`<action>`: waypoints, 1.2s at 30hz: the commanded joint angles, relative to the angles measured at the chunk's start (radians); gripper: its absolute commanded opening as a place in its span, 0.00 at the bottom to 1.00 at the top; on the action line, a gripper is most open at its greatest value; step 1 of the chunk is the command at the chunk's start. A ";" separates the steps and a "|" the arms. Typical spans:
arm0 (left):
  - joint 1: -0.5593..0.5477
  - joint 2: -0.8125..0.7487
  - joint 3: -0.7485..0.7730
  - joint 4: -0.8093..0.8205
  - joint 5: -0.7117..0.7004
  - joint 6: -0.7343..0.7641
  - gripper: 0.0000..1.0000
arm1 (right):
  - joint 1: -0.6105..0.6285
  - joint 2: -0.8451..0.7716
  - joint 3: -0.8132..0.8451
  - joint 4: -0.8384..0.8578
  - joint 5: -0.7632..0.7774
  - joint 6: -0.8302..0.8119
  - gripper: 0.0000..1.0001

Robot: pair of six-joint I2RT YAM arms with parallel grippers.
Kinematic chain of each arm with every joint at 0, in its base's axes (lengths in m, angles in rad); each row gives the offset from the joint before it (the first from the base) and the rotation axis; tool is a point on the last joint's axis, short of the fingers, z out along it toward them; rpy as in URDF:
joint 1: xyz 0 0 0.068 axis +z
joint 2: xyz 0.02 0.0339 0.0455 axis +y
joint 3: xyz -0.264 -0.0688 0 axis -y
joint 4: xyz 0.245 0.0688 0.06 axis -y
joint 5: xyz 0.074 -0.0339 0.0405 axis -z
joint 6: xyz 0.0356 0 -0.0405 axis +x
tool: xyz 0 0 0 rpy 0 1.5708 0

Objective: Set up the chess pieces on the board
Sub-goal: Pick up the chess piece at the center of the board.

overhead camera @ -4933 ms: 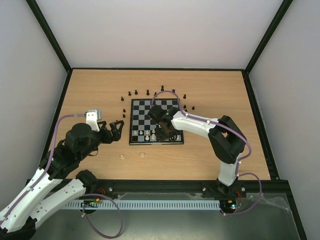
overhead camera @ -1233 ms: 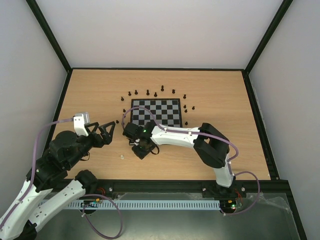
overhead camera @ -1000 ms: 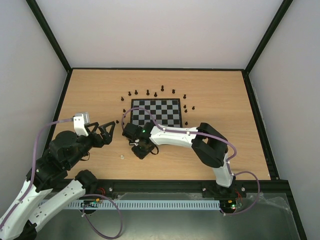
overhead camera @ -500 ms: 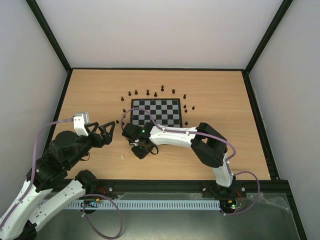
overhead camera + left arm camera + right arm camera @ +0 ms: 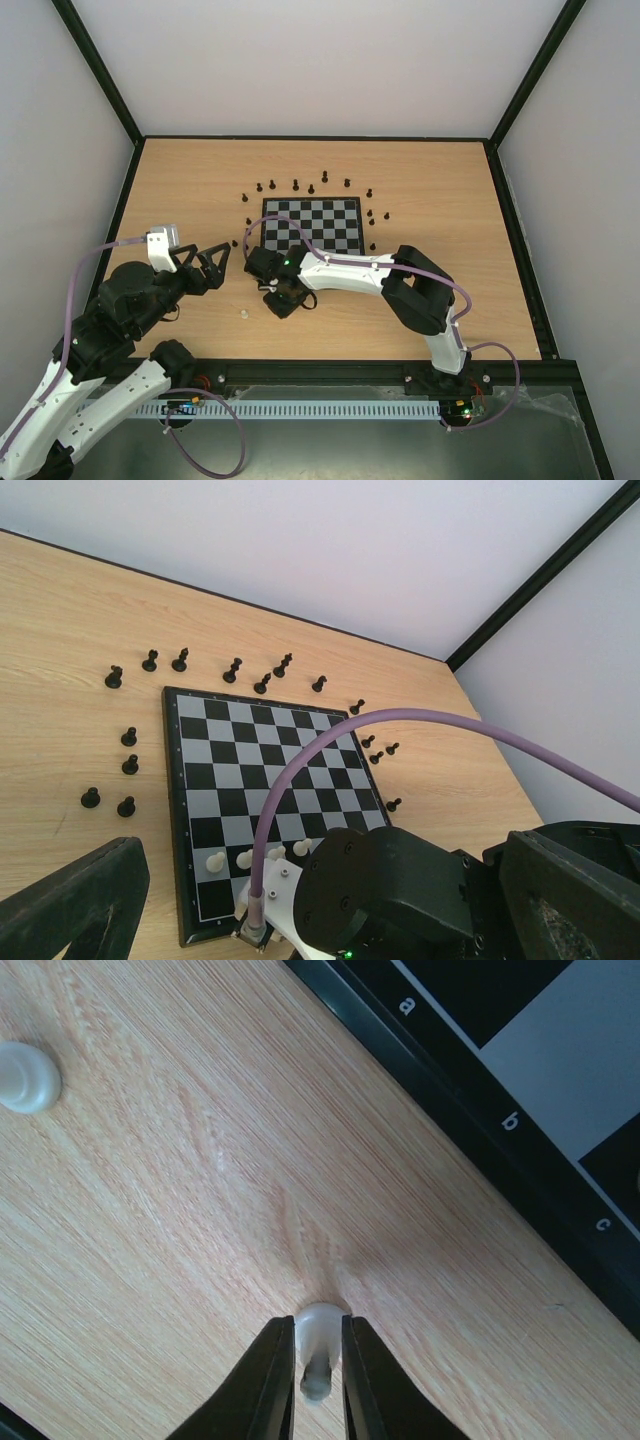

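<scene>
Cream-white and tiny, the loose pawn (image 5: pixel 321 1321) stands on the pale wooden surface (image 5: pixel 180 190), just off the near-left corner of the small black-and-silver chequered board (image 5: pixel 310 225). Your right claw (image 5: pixel 318 1345) has just narrowed onto it: the jaws were wider a second ago and now pinch it from both sides. The pickup looks made, so I judge that carrying it to the white ranks comes next. A second cream-white chessman (image 5: pixel 243 313) waits on the surface nearby. Your left claw (image 5: pixel 212 265) hangs wide, holding nothing, apart from the board. Black chessmen (image 5: pixel 296 184) ring the board's far and side edges, not yet placed.
</scene>
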 commanded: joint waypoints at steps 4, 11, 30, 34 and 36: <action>0.006 -0.002 -0.001 0.003 0.004 0.004 0.99 | 0.006 0.003 0.011 -0.063 0.021 0.034 0.18; 0.006 -0.003 -0.005 0.004 0.008 0.004 0.99 | 0.006 -0.004 0.000 -0.070 0.019 0.048 0.17; 0.005 -0.002 0.000 0.012 0.016 0.012 0.99 | 0.007 -0.028 -0.016 -0.084 0.032 0.083 0.01; 0.006 -0.002 0.015 0.012 0.020 0.016 0.99 | 0.007 -0.028 0.026 -0.102 0.067 0.112 0.02; 0.006 -0.005 0.022 0.012 0.024 0.018 0.99 | 0.005 -0.023 0.054 -0.116 0.083 0.129 0.02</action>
